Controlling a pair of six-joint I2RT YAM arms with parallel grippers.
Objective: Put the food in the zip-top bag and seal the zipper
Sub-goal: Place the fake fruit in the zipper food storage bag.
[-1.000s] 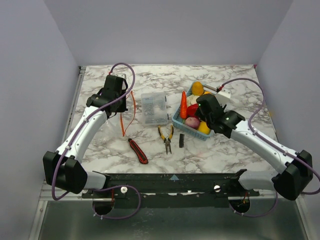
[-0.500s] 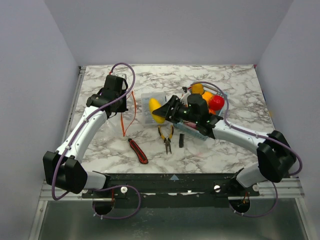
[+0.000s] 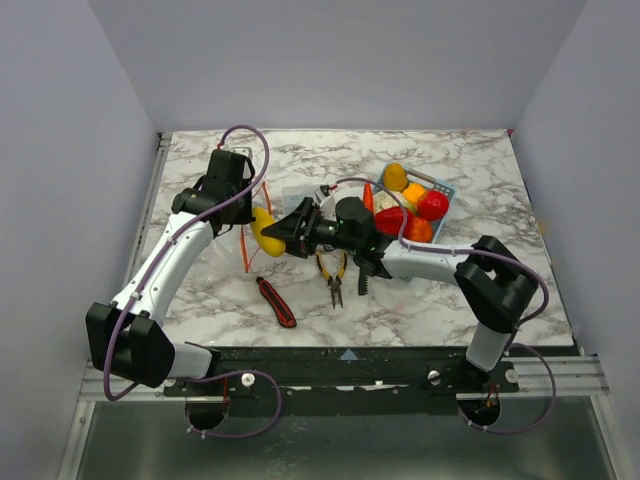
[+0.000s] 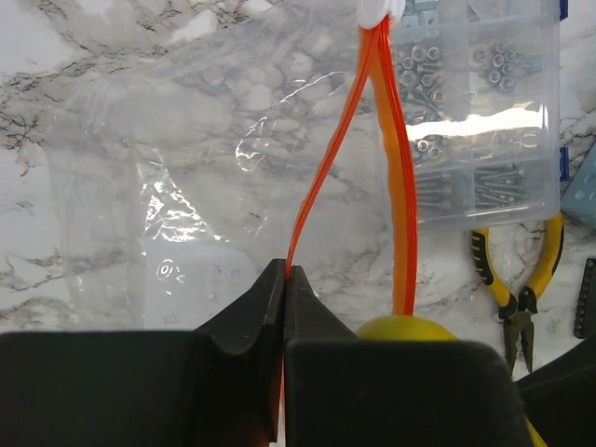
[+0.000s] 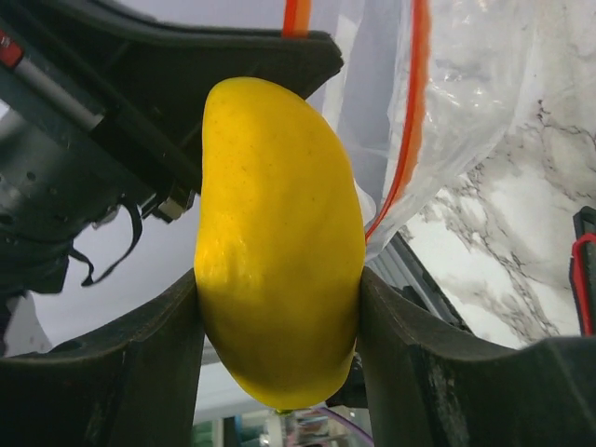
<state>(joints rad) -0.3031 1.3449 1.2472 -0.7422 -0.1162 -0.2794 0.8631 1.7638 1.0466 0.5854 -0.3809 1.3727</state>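
Right hand (image 3: 283, 233), stretched left across counter (image 3: 300, 160), grips yellow fruit (image 3: 263, 232) just beside left hand (image 3: 238, 212); pliers (image 3: 333, 276), utility knife (image 3: 277, 302) nearer, blue basket (image 3: 446, 190) right.

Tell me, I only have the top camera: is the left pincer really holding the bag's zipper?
Observer: Yes. On the left wrist camera the left pincer is shut on one zipper strip; the other strip hangs apart.
Operator: And the yellow piece?
Observer: On the right wrist camera the right pincer grips the yellow food by both sides, close beside the orange edge of the zip-top bag.
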